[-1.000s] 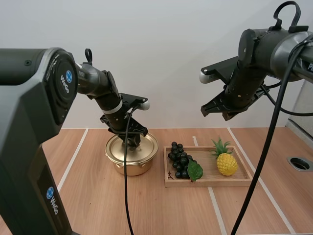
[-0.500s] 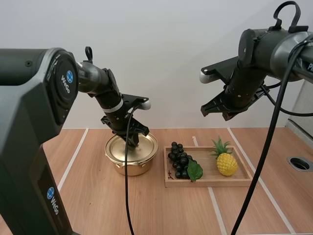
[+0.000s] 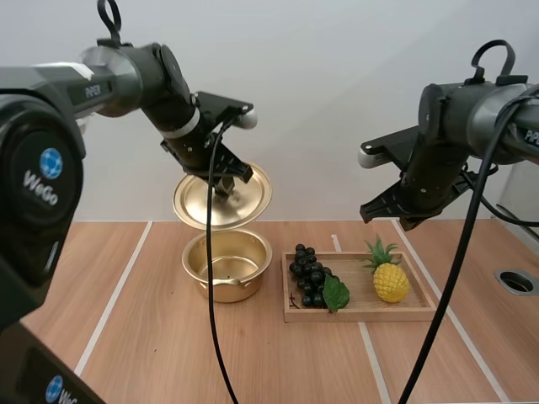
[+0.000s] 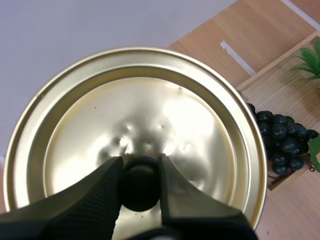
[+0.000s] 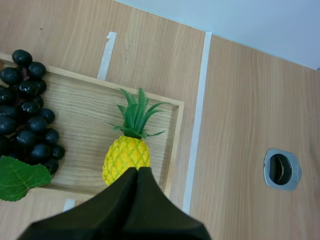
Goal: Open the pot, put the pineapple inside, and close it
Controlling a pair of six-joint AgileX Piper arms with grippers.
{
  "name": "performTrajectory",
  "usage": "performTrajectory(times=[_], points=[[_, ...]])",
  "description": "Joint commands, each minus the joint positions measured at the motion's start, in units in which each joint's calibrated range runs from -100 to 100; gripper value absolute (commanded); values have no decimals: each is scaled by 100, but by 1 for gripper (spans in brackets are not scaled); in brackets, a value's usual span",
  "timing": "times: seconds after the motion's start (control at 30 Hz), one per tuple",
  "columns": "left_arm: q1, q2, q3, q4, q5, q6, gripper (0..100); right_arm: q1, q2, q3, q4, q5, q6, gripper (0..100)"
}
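A plain white wall (image 3: 337,93) stands behind a wooden table (image 3: 160,345) crossed by white lines (image 3: 125,275).

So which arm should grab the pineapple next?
Right. The right gripper hangs shut above the pineapple in the wooden tray, while the left gripper holds the lid by its knob over the open pot.

Not much to read here tbh. The left arm's big dark housing (image 3: 38,210), well left of the pot (image 3: 226,268), has "WeGo" in white under a round blue logo. Up above and left of the pot, that arm's grey link (image 3: 94,87) says "PiPER". Way over right of the pot, the right arm (image 3: 515,126) has lettering starting with "P", the rest cut off.
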Motion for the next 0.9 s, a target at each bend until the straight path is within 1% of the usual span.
performTrajectory(times=[0.0, 0.1, 0.17, 0.2, 0.27, 0.4, 0.43, 0.63, 0.77, 0.87], points=[[-2, -1049, -205, 25, -327, 166, 0, -168, -47, 105, 241, -201, 45, 10], [-2, -1419, -205, 38, -406, 170, 0, -231, -47, 105, 344, -239, 45, 19], [-2, -1616, -205, 38, -406, 214, 0, -255, -47, 153, 323, -298, 45, 29], [-2, -1682, -205, 38, -360, 214, 0, -255, -47, 197, 289, -337, 45, 35], [-2, -1810, -205, 47, -252, 238, 0, -255, -47, 335, 230, -573, 45, 50], [-2, -1971, -205, 60, -95, 248, 0, -255, -47, 757, 152, -1203, 45, 95], [-2, -2001, -205, 60, -42, 248, 0, -255, -47, 886, 152, -1392, 45, 100], [-2, -2046, -180, 60, 297, 248, 0, -255, -47, 1559, 152, -2393, 84, 100], [-2, -2046, -180, 60, 373, 176, 0, -255, -47, 1843, 152, -2982, 256, 100], [-2, -2046, -180, 49, 437, 138, 0, -255, 19, 1949, 279, -3245, 335, 100]])
